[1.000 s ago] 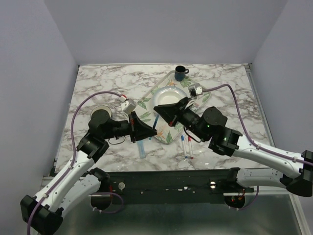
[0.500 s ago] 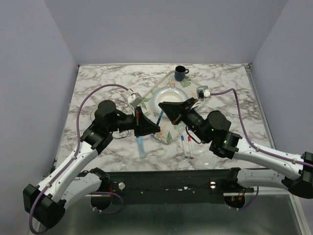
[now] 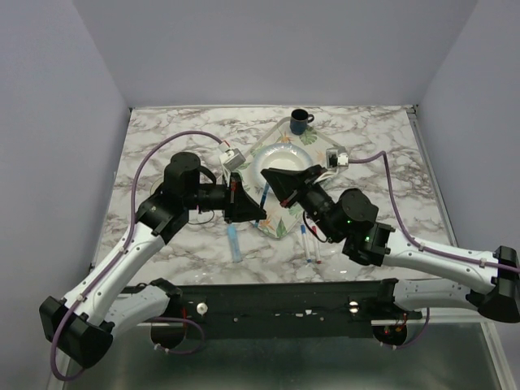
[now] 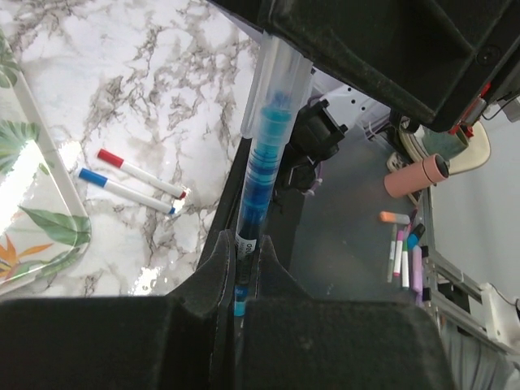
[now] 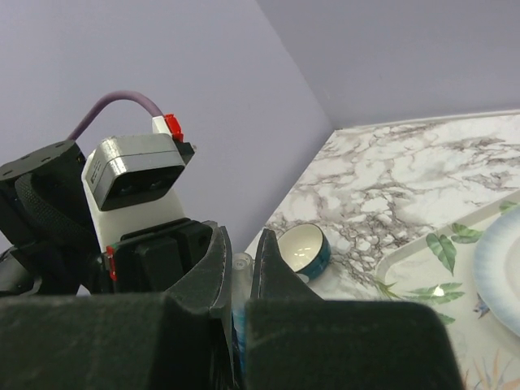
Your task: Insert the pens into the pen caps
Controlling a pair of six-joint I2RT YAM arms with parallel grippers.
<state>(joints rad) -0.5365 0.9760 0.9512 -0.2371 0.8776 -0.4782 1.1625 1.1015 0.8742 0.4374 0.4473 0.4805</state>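
Observation:
My left gripper [image 3: 250,213] [image 4: 244,248] is shut on the thin dark blue pen [image 4: 262,171], held above the tray's near corner. The pen [image 3: 265,195] spans the gap to my right gripper [image 3: 272,180] [image 5: 238,244]. The right gripper is shut on a pale see-through cap [image 5: 241,264] [image 4: 278,77] that sits over the pen's far end. The light-blue marker [image 3: 235,242] lies on the table below the left gripper. The two slim white markers, red [image 3: 315,244] [image 4: 142,173] and blue [image 3: 305,242] [image 4: 126,188], lie side by side on the table. No loose caps show.
A leaf-patterned tray [image 3: 283,223] holds a white plate [image 3: 280,161]. A dark cup [image 3: 300,121] stands at the back. A small teal bowl [image 5: 302,250] sits on the marble near the left arm. Several spare markers [image 4: 404,252] lie below the table's front edge.
The left arm and the right gripper have barely moved. The two grippers still stand close together with the pen between them.

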